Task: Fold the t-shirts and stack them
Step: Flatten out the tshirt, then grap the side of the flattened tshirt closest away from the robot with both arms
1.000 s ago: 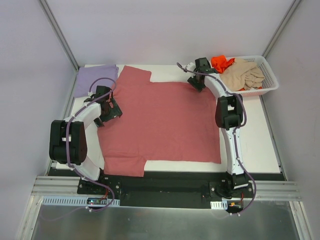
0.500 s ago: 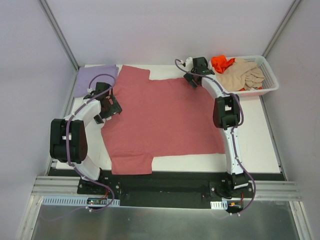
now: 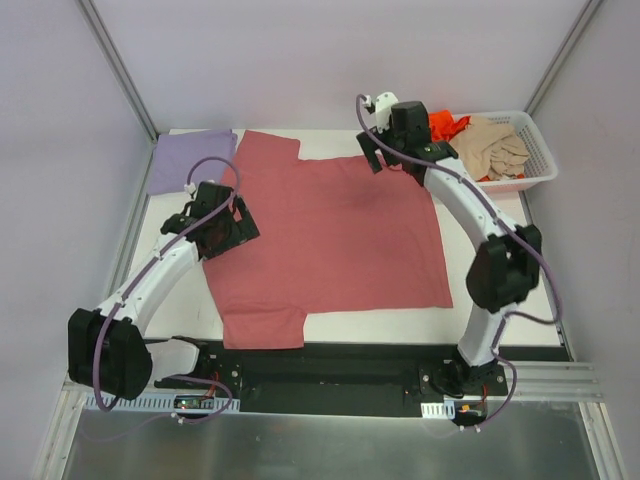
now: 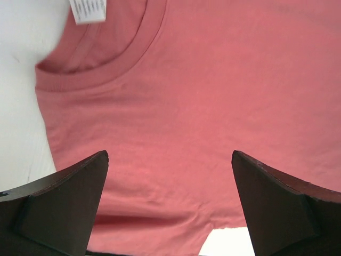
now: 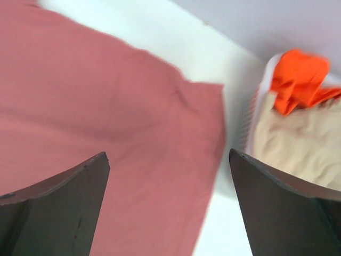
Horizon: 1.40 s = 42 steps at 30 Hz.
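The rose-red t-shirt (image 3: 330,240) lies spread flat over the middle of the table (image 3: 446,297). Its collar (image 4: 101,69) points toward the left arm's side and its hem toward the right arm's side.

The left gripper (image 3: 222,232) hovers over the shirt's collar end. Its jaws are spread wide with nothing between them, and its wrist view shows the shirt's front, the neckline and the white label (image 4: 88,9) above it. The right gripper (image 3: 385,150) hangs above the shirt's far edge, near the far hem corner. It too is wide apart and empty, clear of the cloth.

Off the shirt's far sleeve lies the lavender t-shirt (image 3: 190,160), which looks already folded. Past the shirt's far hem corner stands the white basket (image 3: 535,150), holding the beige t-shirt (image 3: 490,148) and the orange t-shirt (image 3: 443,124).

To my eye the spreading is done and the first fold comes next. It would go best if each gripper came down on one layer right at the shirt's edge, pinching cloth without scraping the table. The two should then carry their points across together at the same height. A lopsided lift would likely drag the shirt and wrinkle the flat panel. The faint crease near the shirt's far edge may want smoothing first. The collar end is thicker, so a grip there could slip.
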Each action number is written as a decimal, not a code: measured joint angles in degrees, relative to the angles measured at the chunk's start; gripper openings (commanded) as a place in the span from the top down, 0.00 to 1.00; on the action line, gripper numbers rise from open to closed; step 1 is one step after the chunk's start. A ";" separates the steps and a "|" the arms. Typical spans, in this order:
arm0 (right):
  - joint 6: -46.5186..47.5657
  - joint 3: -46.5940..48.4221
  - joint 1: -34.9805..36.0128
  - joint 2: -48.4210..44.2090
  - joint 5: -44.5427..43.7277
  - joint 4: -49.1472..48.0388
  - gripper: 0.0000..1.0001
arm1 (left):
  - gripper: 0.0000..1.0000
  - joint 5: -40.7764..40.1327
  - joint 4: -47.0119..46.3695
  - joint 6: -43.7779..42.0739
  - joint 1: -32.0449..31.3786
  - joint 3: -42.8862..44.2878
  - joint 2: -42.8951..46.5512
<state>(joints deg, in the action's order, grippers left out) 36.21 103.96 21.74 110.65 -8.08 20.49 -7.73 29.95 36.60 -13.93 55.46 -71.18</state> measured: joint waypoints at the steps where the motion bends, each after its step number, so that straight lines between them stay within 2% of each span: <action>1: -3.50 -4.28 1.25 -4.24 0.28 -0.98 0.03 | 0.01 0.24 0.48 0.39 -1.01 -1.38 0.76; 6: -18.73 -25.64 3.19 -18.67 2.78 -3.10 0.03 | 0.01 1.29 0.35 0.50 -1.36 -2.99 -3.80; 11: -28.33 -38.51 2.32 -18.10 4.55 -2.75 0.03 | 0.01 1.77 -2.27 0.44 -1.33 -1.60 -12.70; 19: -35.21 -39.56 -0.13 -8.00 4.52 -0.76 0.03 | 0.01 2.75 -4.42 -0.07 3.26 7.06 -29.42; 30: -37.27 -34.12 -4.74 -3.65 5.84 -1.51 0.03 | 0.01 3.80 -4.09 -3.61 6.12 20.24 -39.19; 35: -36.37 -33.14 -5.27 -3.45 5.97 -1.20 0.03 | 0.01 7.45 -4.50 -5.22 6.49 20.96 -38.91; 37: -35.91 -33.55 -5.29 -4.44 5.99 -1.14 0.03 | 0.01 8.17 -4.92 -5.79 6.03 18.56 -36.09; 40: -35.74 -37.03 -5.27 -9.40 5.99 -1.60 0.03 | 0.01 6.91 -3.58 -5.49 3.58 11.93 -26.71; 42: -36.06 -41.57 -5.16 -15.65 5.97 -1.90 0.04 | 0.01 5.49 -2.08 -3.65 0.48 6.23 -16.37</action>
<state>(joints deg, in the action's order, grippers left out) 0.14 62.39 16.58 95.00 -2.11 18.59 -2.24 27.88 32.95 -13.45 61.69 -87.55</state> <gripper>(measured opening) 0.967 0.990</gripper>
